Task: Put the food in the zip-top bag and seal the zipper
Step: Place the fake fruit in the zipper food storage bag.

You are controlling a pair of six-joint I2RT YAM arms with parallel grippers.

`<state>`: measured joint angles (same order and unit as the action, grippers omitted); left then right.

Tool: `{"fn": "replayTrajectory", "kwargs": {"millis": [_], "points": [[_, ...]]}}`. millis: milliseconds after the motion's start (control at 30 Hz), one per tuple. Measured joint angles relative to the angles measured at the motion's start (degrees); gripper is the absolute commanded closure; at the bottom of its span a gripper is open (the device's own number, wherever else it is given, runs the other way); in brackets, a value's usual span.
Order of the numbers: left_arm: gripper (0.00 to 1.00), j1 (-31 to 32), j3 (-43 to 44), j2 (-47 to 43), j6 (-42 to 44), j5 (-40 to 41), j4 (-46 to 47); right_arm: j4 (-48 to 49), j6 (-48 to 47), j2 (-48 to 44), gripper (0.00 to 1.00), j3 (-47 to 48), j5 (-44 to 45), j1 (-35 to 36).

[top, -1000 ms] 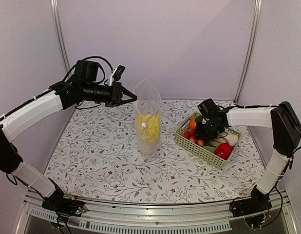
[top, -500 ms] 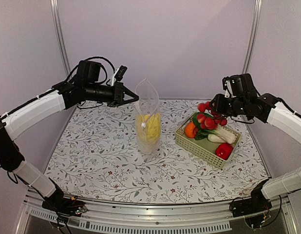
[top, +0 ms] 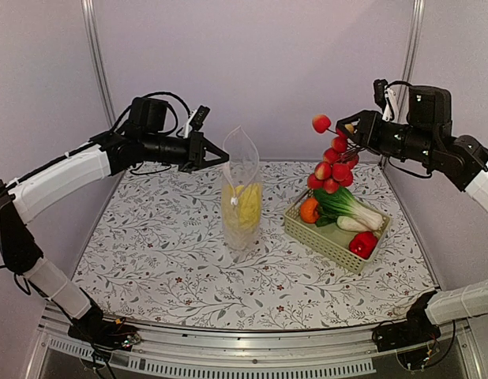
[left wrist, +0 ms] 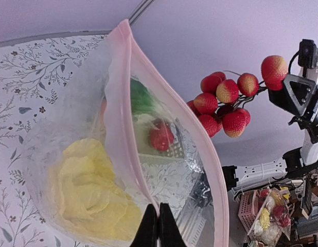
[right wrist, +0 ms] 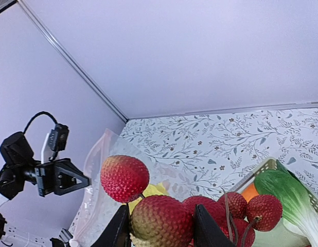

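Two arm bases: bolted on the near rail, the left arm [top: 54, 178] reaching in from the left and the right arm [top: 465, 181] from the right.
Table [top: 165, 253]: white cloth printed with leafy sprigs; the cloth shows between the near rail and the bag.
Zip-top bag [top: 242, 197]: stands upright near the table's middle with its mouth open.
Napa cabbage [top: 242, 207]: inside the bag, low down.
Basket [top: 321, 237]: pale green, right of the bag and apart from it; it holds an orange [top: 309, 210], a green leafy vegetable [top: 350, 207] and a round red fruit [top: 362, 244].
Left gripper [top: 223, 160]: fingers pinched together on the bag's mouth edge, midway between the ends of the zipper [left wrist: 118, 128].
Right gripper [top: 350, 130]: partly closed on one fruit of the cluster of red-pink fruits [top: 332, 162].
Cluster's place: hanging in the air over the basket's far left corner, level with the bag's mouth.
Open room: air between the bag's mouth and the hanging cluster, which do not touch.
Room: pale lilac back wall [top: 252, 63] with a metal post [top: 98, 63] at each rear corner of the table.
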<state>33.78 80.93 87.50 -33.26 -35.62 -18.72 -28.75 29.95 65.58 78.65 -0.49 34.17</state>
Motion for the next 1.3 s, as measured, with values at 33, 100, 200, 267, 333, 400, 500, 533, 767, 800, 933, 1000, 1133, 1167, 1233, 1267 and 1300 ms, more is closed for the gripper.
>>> {"fn": "replayTrajectory", "kwargs": {"millis": [33,100,200,267,333,400,500,533,767,800,933,1000,1133,1167,1233,1267,1300], "points": [[1.0,0.1,0.3,0.3,-0.1,0.0,0.0,0.8,0.3,0.3,0.88,1.1,-0.9,0.7],[1.0,0.5,1.1,1.0,-0.3,0.0,0.1,2.4,0.8,1.2,0.88,3.7,-2.2,2.1],[1.0,1.4,2.4,2.1,-0.6,-0.1,0.2,5.3,1.1,3.4,0.87,7.4,-3.8,4.2],[1.0,2.0,3.3,2.7,-0.7,-0.2,0.2,7.0,1.2,5.3,0.87,10.2,-4.9,5.5],[1.0,2.4,4.2,3.4,-0.9,-0.3,0.2,8.1,1.3,7.3,0.87,13.3,-5.9,6.7],[1.0,2.8,5.0,4.2,-0.9,-0.5,0.3,9.4,1.3,9.5,0.87,16.6,-7.0,7.9],[1.0,3.2,6.0,5.3,-0.9,-1.0,0.4,11.3,1.3,12.4,0.87,20.9,-8.3,9.8],[1.0,3.3,6.2,5.6,-0.9,-1.1,0.5,12.0,1.3,13.2,0.87,21.8,-8.7,10.4],[1.0,3.7,6.7,5.9,-0.9,-1.3,0.5,14.9,2.5,17.7,0.87,23.1,-11.3,13.0],[1.0,3.7,6.8,5.9,-1.0,-1.3,0.5,15.1,2.9,18.5,0.87,23.1,-11.7,13.3],[1.0,3.7,6.9,5.9,-1.0,-1.3,0.4,15.9,4.2,20.8,0.88,22.0,-12.7,14.4],[1.0,3.7,6.9,5.9,-1.0,-1.3,0.5,16.4,4.8,21.2,0.88,20.3,-12.7,15.0],[1.0,3.7,6.9,5.9,-1.0,-1.2,0.4,16.2,5.3,21.2,0.88,16.7,-12.7,15.3],[1.0,3.7,6.9,5.9,-0.9,-1.2,0.4,16.1,5.3,21.2,0.88,15.8,-12.5,15.3],[1.0,3.7,6.9,5.9,-0.8,-1.2,0.2,15.5,5.2,21.2,0.88,14.5,-11.8,15.3],[1.0,3.7,6.9,5.9,-0.8,-1.1,0.1,14.8,5.0,21.1,0.88,14.1,-11.5,15.3],[1.0,3.7,6.9,5.9,-0.7,-1.0,-0.1,14.1,4.7,21.1,0.88,13.9,-10.8,15.3]]}}
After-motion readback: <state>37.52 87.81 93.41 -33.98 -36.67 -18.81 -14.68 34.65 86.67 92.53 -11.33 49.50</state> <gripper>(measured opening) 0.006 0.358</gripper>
